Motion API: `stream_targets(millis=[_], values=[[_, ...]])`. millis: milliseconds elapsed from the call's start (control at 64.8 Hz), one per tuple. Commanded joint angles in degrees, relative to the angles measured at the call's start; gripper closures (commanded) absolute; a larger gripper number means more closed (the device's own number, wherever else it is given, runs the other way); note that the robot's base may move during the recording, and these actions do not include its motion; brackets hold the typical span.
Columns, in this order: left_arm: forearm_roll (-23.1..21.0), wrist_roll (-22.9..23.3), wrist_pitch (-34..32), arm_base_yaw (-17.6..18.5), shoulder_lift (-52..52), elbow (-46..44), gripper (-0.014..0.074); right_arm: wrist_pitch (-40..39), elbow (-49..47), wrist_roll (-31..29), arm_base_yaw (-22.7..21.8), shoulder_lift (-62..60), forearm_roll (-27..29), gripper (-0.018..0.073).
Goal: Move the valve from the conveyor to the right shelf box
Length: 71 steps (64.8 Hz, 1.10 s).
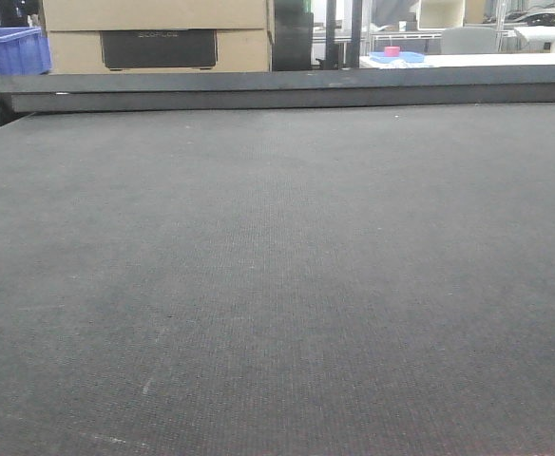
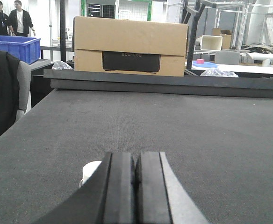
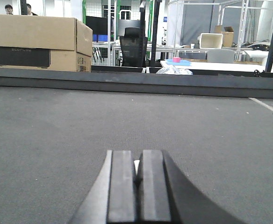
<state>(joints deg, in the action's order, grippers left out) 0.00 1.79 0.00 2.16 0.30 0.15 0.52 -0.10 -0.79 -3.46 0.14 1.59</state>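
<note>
Left gripper [image 2: 135,161]: fingers pressed together, nothing between them. Just left of its fingers is a small white rounded piece [image 2: 90,170], partly hidden; cannot tell what it is. Right gripper [image 3: 137,161]: fingers also pressed together, with a white sliver at the seam near the tips, too small to identify. Where the valve is cannot be told from these views.

Under and ahead of both grippers runs the conveyor [image 1: 277,285], a dark grey woven belt that is bare in front of the fingers. Right of the right gripper a thin white line [image 3: 267,106] crosses the belt. Left of the left gripper, off the belt edge, is a chair draped with a dark jacket [image 2: 1,93].

Farther ahead, a dark raised rail [image 1: 287,87] closes the belt's far edge. Behind the rail, ahead of the left gripper, sits a cardboard box [image 2: 129,44] with a black panel. Ahead-left of it are a blue crate [image 2: 12,46] and two people [image 2: 8,18] standing. Ahead of the right gripper are a black office chair [image 3: 131,46], a blue tray [image 3: 178,63] holding a pink item [image 3: 177,59], and a white bin [image 3: 211,40].
</note>
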Motion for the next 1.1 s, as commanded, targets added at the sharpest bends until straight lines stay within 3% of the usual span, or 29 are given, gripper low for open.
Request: stream_targets(millis=[0,524,679,787,925,1080], values=[[0.35,0.37,-0.99,-0.18,-0.3,-0.15,0.0708,-0.96,0.1,-0.22,0.04,-0.14,-0.33,0.0722],[0.35,0.37,-0.99,-0.18,-0.3,-0.15,0.0708,-0.96,0.1,-0.22,0.04,-0.14,-0.33,0.0722],[0.93,0.26,-1.22,-0.18,-0.3,-0.15,0.0708,-3.98,0.1,-1.73,0.04,-0.14,-2.72,0.0722],[0.93,0.26,4.48,-0.18,-0.3,-4.44,0.0708,0.45,-2.93,-1.73,0.04,-0.14,-2.72,0.0722],[1.41,0.26,18.23,-0.18,-0.3,-14.19,0.0708,11.8,-12.35,-1.73,0.04,0.17,-2.72,0.0722],[1.52,0.38,29.13,-0.18,6.68,-23.33,0.0708,19.31,-21.32,-1.73,0.04,7.25,-2.49,0.0722]])
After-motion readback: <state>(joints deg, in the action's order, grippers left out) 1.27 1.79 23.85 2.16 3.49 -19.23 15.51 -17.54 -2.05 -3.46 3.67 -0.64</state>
